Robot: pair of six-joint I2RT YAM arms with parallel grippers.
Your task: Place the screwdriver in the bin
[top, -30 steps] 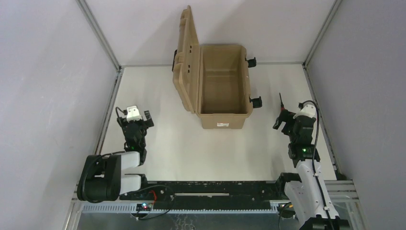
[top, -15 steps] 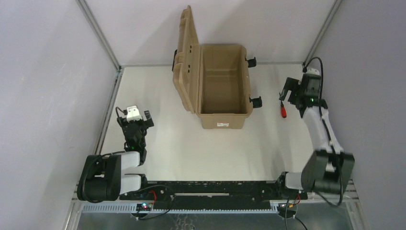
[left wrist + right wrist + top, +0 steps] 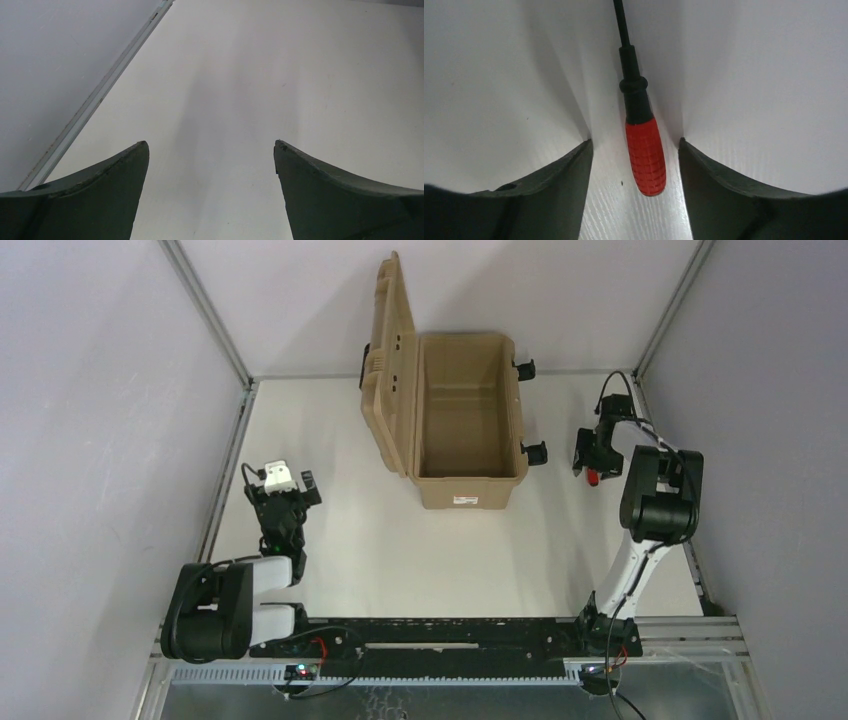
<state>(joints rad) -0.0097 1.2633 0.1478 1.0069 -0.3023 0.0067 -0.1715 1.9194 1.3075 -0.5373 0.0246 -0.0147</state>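
Observation:
The screwdriver (image 3: 645,155), with a red handle and thin dark shaft, lies flat on the white table to the right of the bin; only its handle (image 3: 593,477) shows in the top view. My right gripper (image 3: 635,141) is open and low over it, one finger on each side of the handle, neither touching. In the top view the right gripper (image 3: 589,460) hides the shaft. The bin (image 3: 465,420), a tan case, stands open at the table's back middle, lid raised on its left. My left gripper (image 3: 288,498) is open and empty over bare table (image 3: 211,142).
Black latches (image 3: 535,451) stick out of the bin's right wall, toward the screwdriver. A small white label (image 3: 463,499) is on the bin's near end. Grey walls and a metal rail (image 3: 660,455) bound the table close to the right arm.
My right gripper, already out by the screwdriver, shifted a little to get over it, then came down so its open fingers straddle the red handle. The left arm and the bin have not moved.

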